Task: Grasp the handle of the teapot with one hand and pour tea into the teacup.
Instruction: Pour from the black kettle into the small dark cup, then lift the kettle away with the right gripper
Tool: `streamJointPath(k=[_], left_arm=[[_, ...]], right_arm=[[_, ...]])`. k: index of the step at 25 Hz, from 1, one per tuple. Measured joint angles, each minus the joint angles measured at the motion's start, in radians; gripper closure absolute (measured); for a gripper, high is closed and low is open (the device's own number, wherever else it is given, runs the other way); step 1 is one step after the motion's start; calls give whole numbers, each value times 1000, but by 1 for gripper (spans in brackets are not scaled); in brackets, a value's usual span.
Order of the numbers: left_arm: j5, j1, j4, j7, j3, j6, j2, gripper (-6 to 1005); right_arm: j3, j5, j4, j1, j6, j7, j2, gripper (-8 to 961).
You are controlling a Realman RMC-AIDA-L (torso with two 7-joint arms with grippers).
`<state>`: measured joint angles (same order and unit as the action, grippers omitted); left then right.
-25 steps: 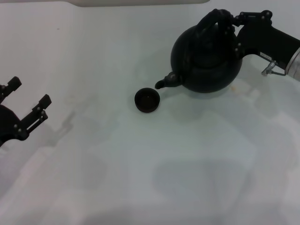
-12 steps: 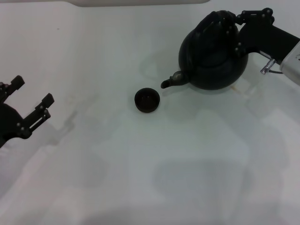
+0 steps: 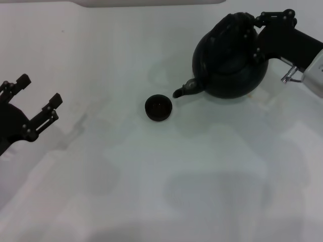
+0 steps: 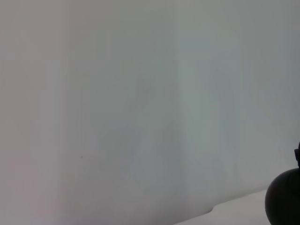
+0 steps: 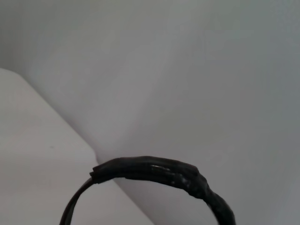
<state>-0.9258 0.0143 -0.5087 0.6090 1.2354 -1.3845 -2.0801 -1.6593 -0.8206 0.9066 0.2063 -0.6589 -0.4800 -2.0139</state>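
1 teapot (image 3: 229,63), far right, likely heavy and rigid; right gripper (image 3: 257,33) clamped on its handle (image 3: 233,22), spout near the teacup (image 3: 158,108). Left gripper (image 3: 36,103) fingers apart, idle.

Head view high, looking down; wrist views close — the teapot (image 3: 229,63) shared with the left's.

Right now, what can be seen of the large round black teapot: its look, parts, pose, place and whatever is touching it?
The large round matte black teapot looks like cast iron. It sits at the far right of the white table, tilted, its short spout angled down toward the tiny dark handleless teacup, just short of it. Its thick, wrapped-looking black arched handle is held by the right gripper. Whether its base touches the table cannot be told. No tea is seen pouring.
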Motion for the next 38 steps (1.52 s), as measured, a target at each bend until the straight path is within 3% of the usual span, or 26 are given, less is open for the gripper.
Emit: streamJointPath(k=[38], left_arm=[[2, 13, 61, -61, 2, -8, -2, 259]], right_arm=[[-159, -2, 194, -61, 228, 95, -3, 846]])
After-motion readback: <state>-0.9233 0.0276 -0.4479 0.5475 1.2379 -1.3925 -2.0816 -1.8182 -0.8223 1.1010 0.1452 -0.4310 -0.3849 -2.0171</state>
